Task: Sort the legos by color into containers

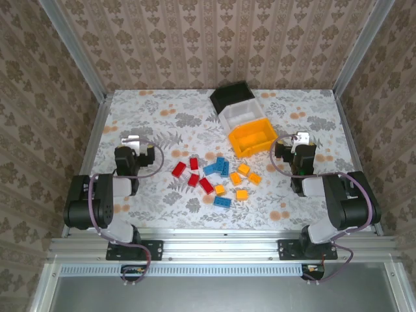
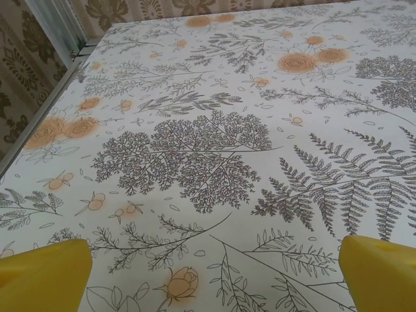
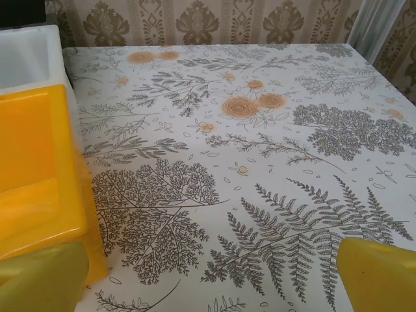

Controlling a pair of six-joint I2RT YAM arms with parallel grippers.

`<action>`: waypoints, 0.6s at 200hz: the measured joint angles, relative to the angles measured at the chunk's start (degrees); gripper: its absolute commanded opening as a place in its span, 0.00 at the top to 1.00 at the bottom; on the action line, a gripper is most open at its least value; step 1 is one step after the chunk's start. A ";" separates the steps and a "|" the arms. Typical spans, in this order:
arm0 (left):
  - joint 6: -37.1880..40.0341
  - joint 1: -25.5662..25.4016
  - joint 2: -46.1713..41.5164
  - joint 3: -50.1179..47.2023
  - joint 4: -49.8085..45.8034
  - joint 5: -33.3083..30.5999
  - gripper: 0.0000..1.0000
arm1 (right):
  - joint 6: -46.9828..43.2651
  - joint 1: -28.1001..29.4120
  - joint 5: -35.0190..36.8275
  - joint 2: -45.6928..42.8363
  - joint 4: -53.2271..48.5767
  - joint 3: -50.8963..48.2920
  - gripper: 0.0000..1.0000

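The orange-yellow bin fronts a diagonal row, with the white bin and black bin behind it toward far-left. The legos lie scattered on the counter near-left of it. My right hand, spread, sits just right of it; my left hand, spread, well left.

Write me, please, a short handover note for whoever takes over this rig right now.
Grippers: left gripper and right gripper both have jaws open and empty. The left is left of the pile, the right is beside the yellow bin.
Things: red legos, blue legos and orange legos lie loose in the middle of the table. The black bin, white bin and yellow bin sit in a row behind them.
Done: nothing; no brick seen in any bin.
Left: sort every brick.
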 measured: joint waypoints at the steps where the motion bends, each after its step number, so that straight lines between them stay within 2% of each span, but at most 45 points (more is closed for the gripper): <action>1: 0.00 0.00 0.00 0.00 0.00 0.02 0.00 | 0.02 -0.02 0.00 0.00 0.00 0.00 0.00; 120: 0.00 -0.02 0.00 0.00 0.00 0.42 0.00 | 0.02 -0.02 0.00 0.00 0.00 0.00 0.00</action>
